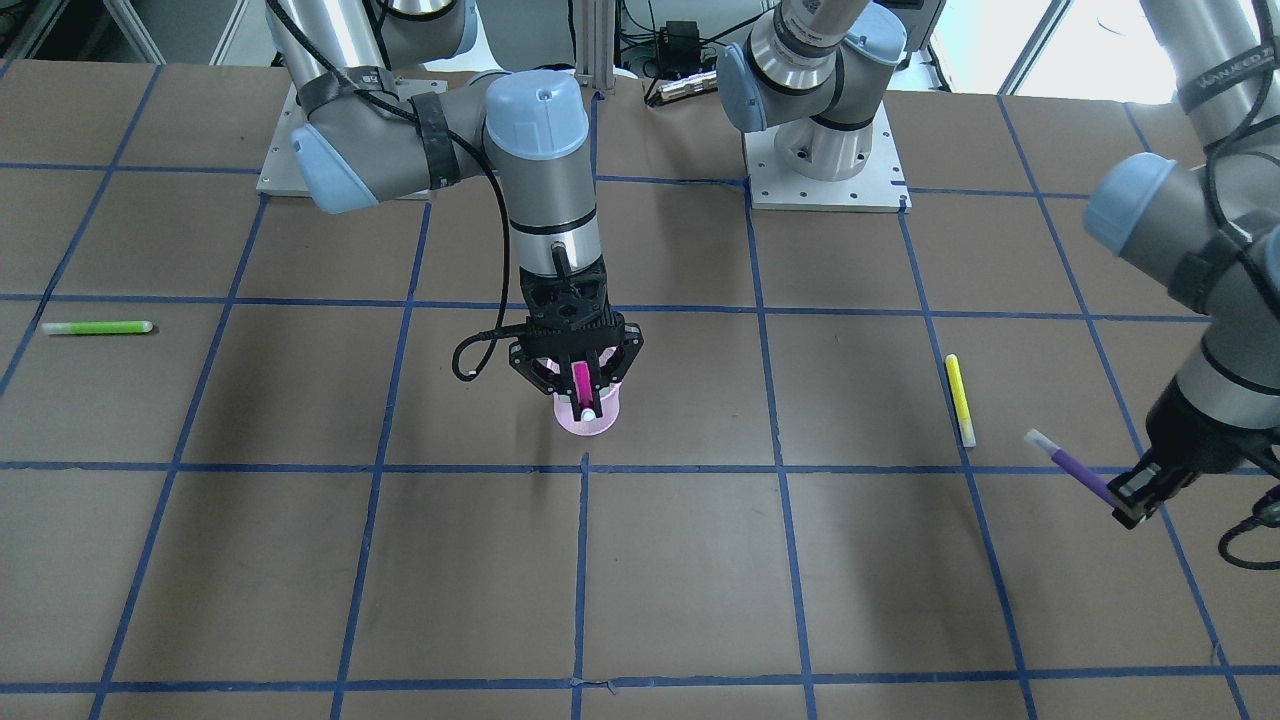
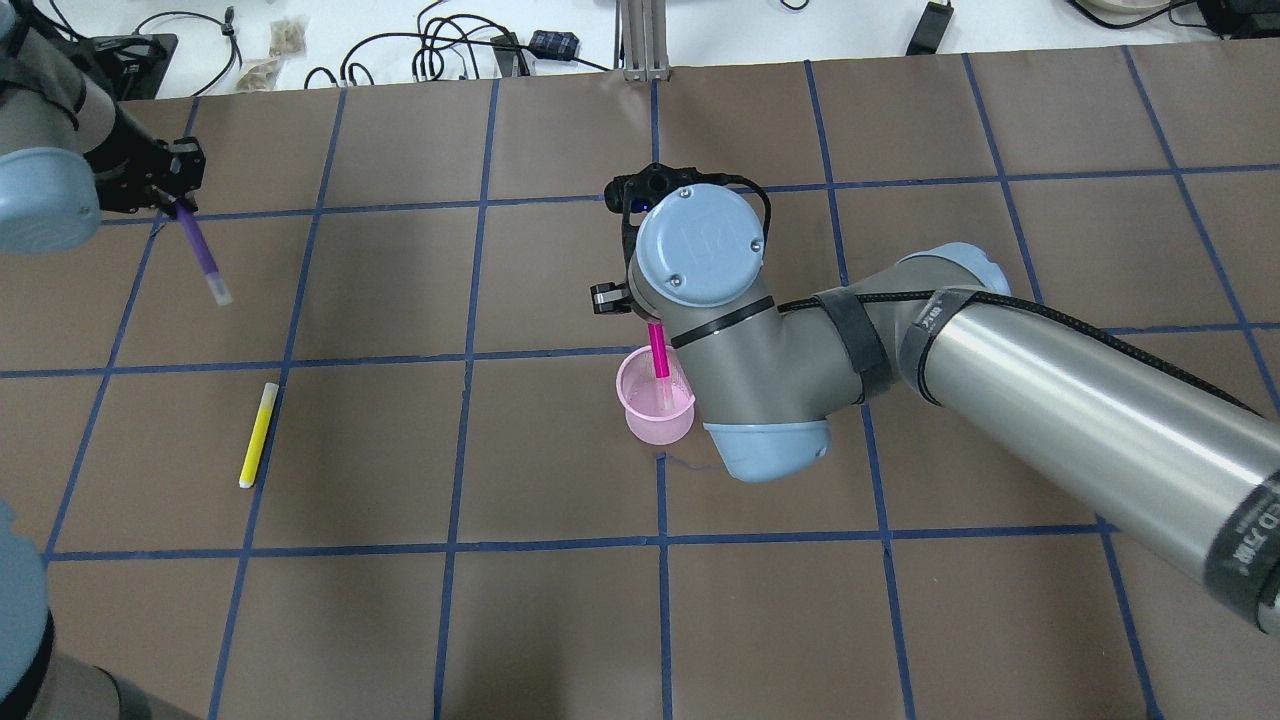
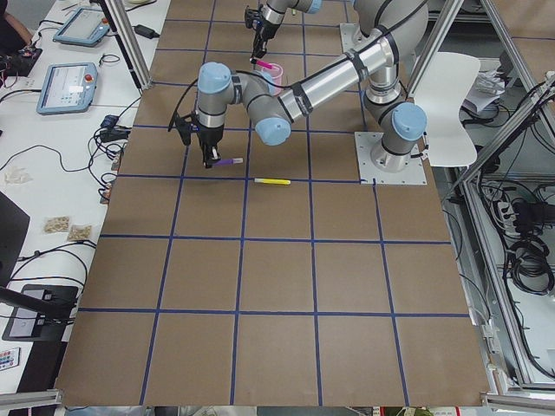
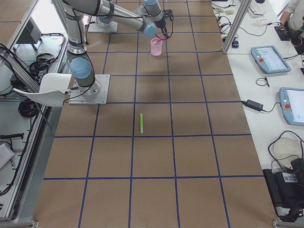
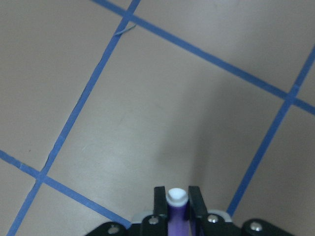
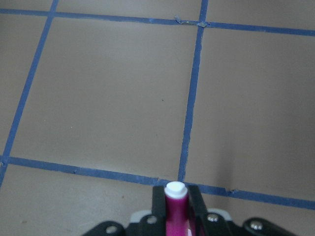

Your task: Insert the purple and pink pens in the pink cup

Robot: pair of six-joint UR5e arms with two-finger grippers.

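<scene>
The pink cup (image 1: 590,422) stands upright near the table's middle and also shows in the overhead view (image 2: 655,405). My right gripper (image 1: 583,388) hangs straight above it, shut on the pink pen (image 1: 582,383). The pen is strongly tilted, its white lower tip at the cup's mouth (image 2: 660,368). The right wrist view shows that pen (image 6: 176,209) between the fingers, and no cup. My left gripper (image 1: 1135,500) is far off to my left, shut on the purple pen (image 1: 1080,470). That pen (image 2: 200,255) is held tilted above the table and also shows in the left wrist view (image 5: 177,210).
A yellow pen (image 1: 960,400) lies on the table between the cup and my left gripper. A green pen (image 1: 97,327) lies far out on my right side. Blue tape lines grid the brown table (image 1: 700,560). The arm bases (image 1: 825,170) stand at the robot's edge.
</scene>
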